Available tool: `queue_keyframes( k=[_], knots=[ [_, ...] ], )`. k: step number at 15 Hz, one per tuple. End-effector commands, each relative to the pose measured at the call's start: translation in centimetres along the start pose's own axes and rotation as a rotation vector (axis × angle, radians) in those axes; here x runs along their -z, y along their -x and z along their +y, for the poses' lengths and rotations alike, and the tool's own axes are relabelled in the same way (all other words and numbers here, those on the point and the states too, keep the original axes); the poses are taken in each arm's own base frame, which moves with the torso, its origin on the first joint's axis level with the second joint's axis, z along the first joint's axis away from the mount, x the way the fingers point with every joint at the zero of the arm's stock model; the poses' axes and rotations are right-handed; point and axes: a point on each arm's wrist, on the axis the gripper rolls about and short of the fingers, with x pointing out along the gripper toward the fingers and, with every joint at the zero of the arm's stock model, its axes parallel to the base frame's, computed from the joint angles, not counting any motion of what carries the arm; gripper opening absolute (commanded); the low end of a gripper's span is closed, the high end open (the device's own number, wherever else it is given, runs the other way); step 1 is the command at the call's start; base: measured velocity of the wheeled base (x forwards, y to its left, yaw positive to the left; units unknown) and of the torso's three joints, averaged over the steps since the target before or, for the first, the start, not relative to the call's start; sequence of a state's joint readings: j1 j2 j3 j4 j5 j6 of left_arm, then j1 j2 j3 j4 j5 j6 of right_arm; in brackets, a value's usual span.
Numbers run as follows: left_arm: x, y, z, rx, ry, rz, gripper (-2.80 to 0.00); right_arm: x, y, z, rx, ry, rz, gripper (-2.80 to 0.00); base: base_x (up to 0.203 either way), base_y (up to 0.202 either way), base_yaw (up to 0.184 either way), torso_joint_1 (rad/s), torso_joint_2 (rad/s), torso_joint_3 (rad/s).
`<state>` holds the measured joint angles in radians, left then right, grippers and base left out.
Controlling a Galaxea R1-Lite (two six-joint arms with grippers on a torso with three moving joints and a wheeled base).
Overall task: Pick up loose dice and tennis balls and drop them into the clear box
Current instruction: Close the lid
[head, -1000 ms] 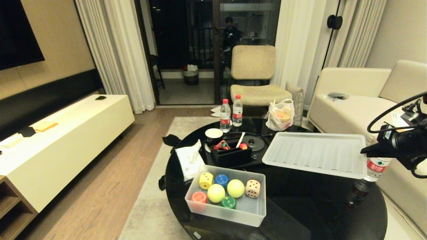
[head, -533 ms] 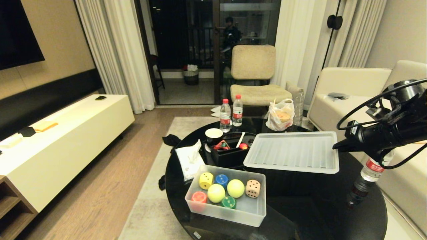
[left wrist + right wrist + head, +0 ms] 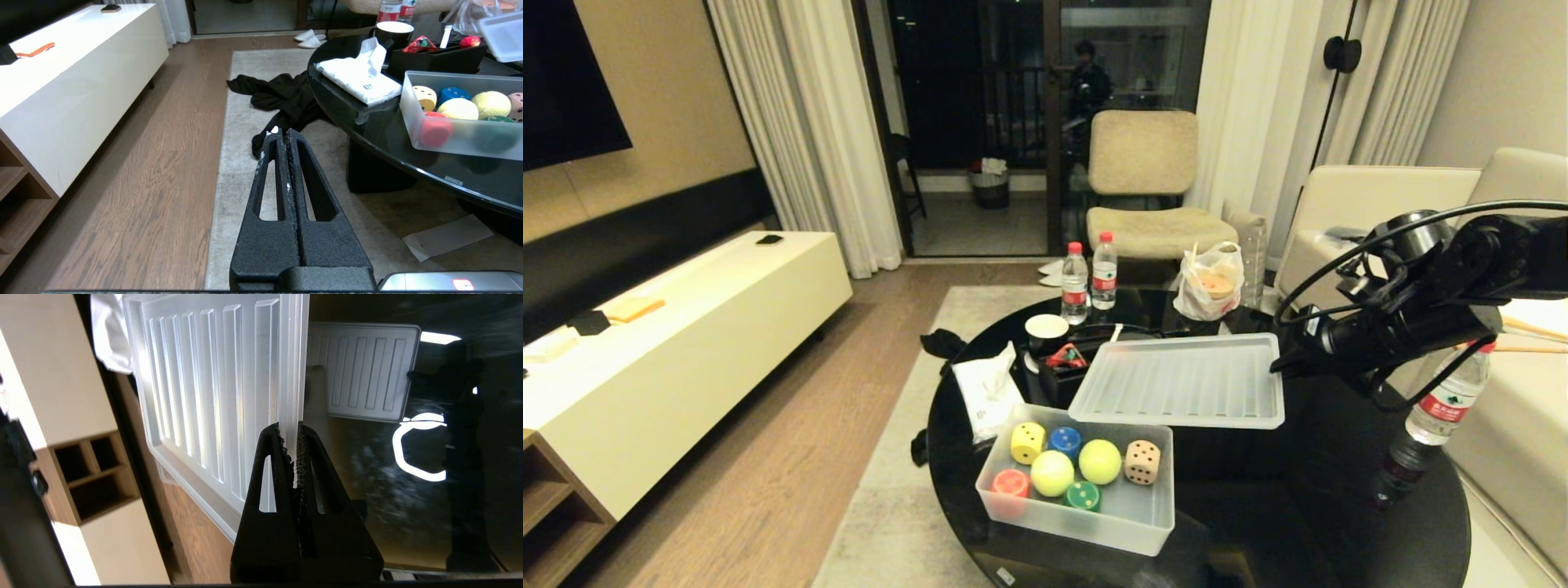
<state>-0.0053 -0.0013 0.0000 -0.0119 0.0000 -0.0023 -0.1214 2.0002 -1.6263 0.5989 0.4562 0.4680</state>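
Note:
The clear box (image 3: 1086, 527) stands at the front of the black round table (image 3: 1307, 506). In it lie several dice, among them yellow (image 3: 1027, 442), blue (image 3: 1065, 441) and beige (image 3: 1142, 462), and two tennis balls (image 3: 1052, 473) (image 3: 1100, 461). My right gripper (image 3: 1276, 367) is shut on the right edge of the ribbed lid (image 3: 1180, 380) and holds it flat in the air, just behind the box. In the right wrist view the fingertips (image 3: 300, 435) pinch the lid's rim (image 3: 292, 375). My left gripper (image 3: 282, 132) is shut and empty, held level in front of the table, out of the head view.
Behind the box are a black organiser tray (image 3: 1058, 384), a tissue pack (image 3: 987, 392), a cup (image 3: 1045, 331), two water bottles (image 3: 1075, 286) and a plastic bag (image 3: 1210, 286). Another bottle (image 3: 1441, 408) stands at the table's right edge, under my right arm. A sofa (image 3: 1380, 237) is on the right.
My right arm has swung left with the lid, carrying it from the table's right side to just behind the clear box. Box, dice and balls have not moved.

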Motion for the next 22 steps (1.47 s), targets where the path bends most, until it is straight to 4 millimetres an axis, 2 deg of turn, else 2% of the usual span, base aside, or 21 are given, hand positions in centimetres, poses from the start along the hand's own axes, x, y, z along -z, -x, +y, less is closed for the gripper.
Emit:
queue_keyframes(
  k=[1,3,8,12,17,22],
  knots=[
    [0.0,0.0,0.0,0.001,0.001,0.002,-2.80,0.3,-2.3,1.0,-0.008,0.021,0.049,-2.80,0.000,0.000,0.000,0.000,0.00,0.000],
    [0.1,0.0,0.0,0.000,0.001,0.004,-2.80,0.6,-3.2,1.6,-0.011,0.036,0.069,-2.80,0.000,0.000,0.000,0.000,0.00,0.000],
    [0.1,0.0,0.0,0.001,0.001,0.004,-2.80,1.5,-3.9,2.4,-0.015,0.049,0.103,-2.80,0.000,0.000,0.000,0.000,0.00,0.000],
    [0.1,0.0,0.0,-0.001,0.001,0.004,-2.80,3.1,-5.3,3.4,-0.016,0.079,0.164,-2.80,0.000,0.000,0.000,0.000,0.00,0.000],
    [0.0,0.0,0.0,-0.001,0.001,0.002,-2.80,4.4,-6.7,3.7,-0.007,0.089,0.219,-2.80,0.000,0.000,0.000,0.000,0.00,0.000],
    [0.1,0.0,0.0,0.001,0.001,0.004,-2.80,4.7,-7.8,3.6,0.002,0.089,0.244,-2.80,0.000,0.000,0.000,0.000,0.00,0.000]
  ],
)
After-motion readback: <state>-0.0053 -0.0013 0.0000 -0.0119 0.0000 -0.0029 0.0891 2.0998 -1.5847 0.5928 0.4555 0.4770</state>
